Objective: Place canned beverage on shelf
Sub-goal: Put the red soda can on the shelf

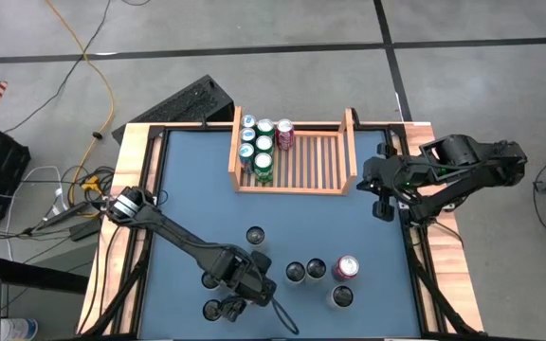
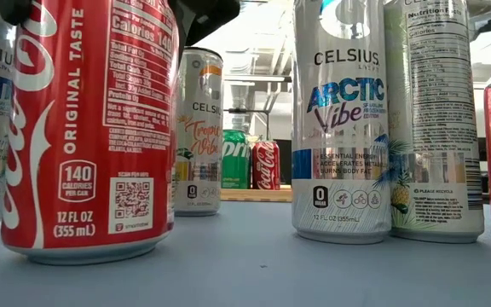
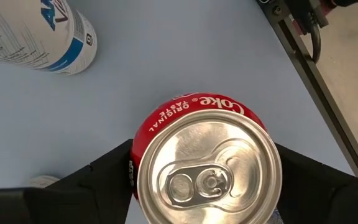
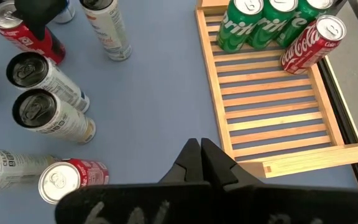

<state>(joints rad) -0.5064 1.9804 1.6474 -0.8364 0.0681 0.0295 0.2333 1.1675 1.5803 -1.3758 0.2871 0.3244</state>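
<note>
A red Coke can (image 3: 207,168) stands upright on the blue table near its front left, seen large in the low view (image 2: 83,128). My left gripper (image 3: 207,177) reaches down over it (image 1: 245,284), with one finger on either side of the can. The shelf (image 1: 297,161), a light wooden slatted rack, sits at the table's far edge. Green Sprite cans (image 4: 253,28) and one red can (image 1: 285,134) stand on its far left part. My right gripper (image 4: 201,155) is shut and holds nothing. It hangs above the table's right side beside the shelf (image 1: 382,194). My left gripper has the Coke can between its two fingers (image 3: 104,171), which lie against opposite sides of the can's wall just below the rim (image 3: 138,146). No gap shows between finger and can. The fingers slant steeply down from above. The can stands upright with its base on the table.
Several tall slim white cans (image 2: 341,119) and another red can (image 1: 346,268) stand close by to the right of the held can. One slim can (image 1: 255,235) stands alone farther back. Bare blue table (image 1: 207,199) lies between the cans and the shelf. A black metal frame (image 1: 131,189) runs along the table's edges.
</note>
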